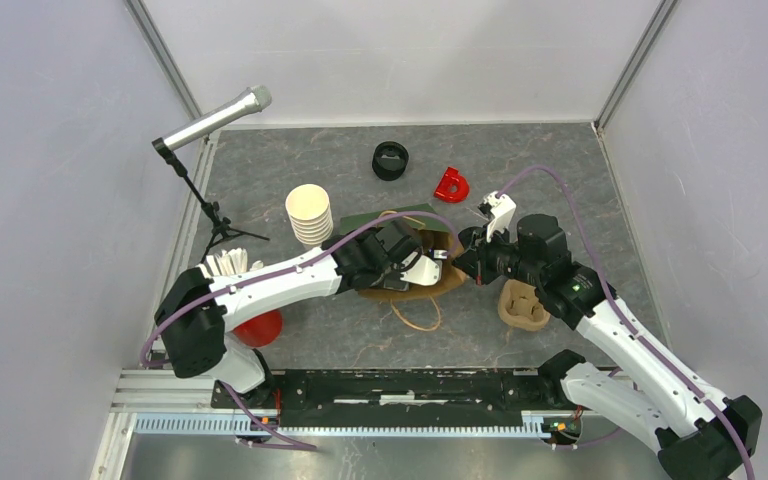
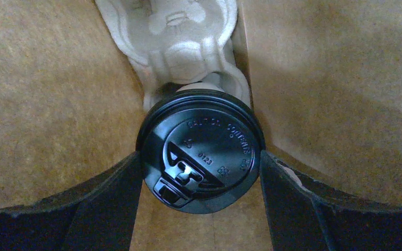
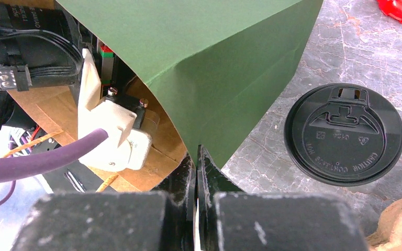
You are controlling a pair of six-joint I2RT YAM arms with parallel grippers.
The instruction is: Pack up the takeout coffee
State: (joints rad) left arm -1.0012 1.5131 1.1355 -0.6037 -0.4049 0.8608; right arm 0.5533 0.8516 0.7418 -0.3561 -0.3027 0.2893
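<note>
1. A grey marbled worktop (image 1: pixel 360 330) is closed in by plain pale walls (image 1: pixel 50 150). A metal rail (image 1: pixel 360 425) runs along its near edge.
2. Raised letters on the cup (image 2: pixel 201 149)'s black lid read "CAUTION CONTENTS HOT", with small digits nearer the centre. A second lid (image 3: pixel 344 133) bears the same words, seen upside down.
3. The cup stands inside the bag (image 3: pixel 214 52), which is green outside and brown inside and lies mid-worktop. The cup sits at the near end of a pale pulp tray (image 2: pixel 180 31).
4. The left hand (image 2: pixel 200 157) reaches into the bag, its two dark fingers pressed against opposite sides of the cup's lid, gripping it.
5. The right hand (image 3: pixel 196 157) is pinched closed on the bag's green edge.
6. The second lid sits just outside the bag, to its right. Whether a cup is under it cannot be told.
7. The left arm and the bag wall hide the cup from the overhead view.
8. Around the bag:
   - a microphone (image 1: pixel 215 118) on a stand, far left
   - a stack of cream cups (image 1: pixel 308 213)
   - a black ring (image 1: pixel 390 160)
   - a red piece (image 1: pixel 451 184)
   - a spare tray (image 1: pixel 522 305), under the right arm
   - a red cup (image 1: pixel 258 328) with white sticks (image 1: pixel 230 265), by the left arm
</note>
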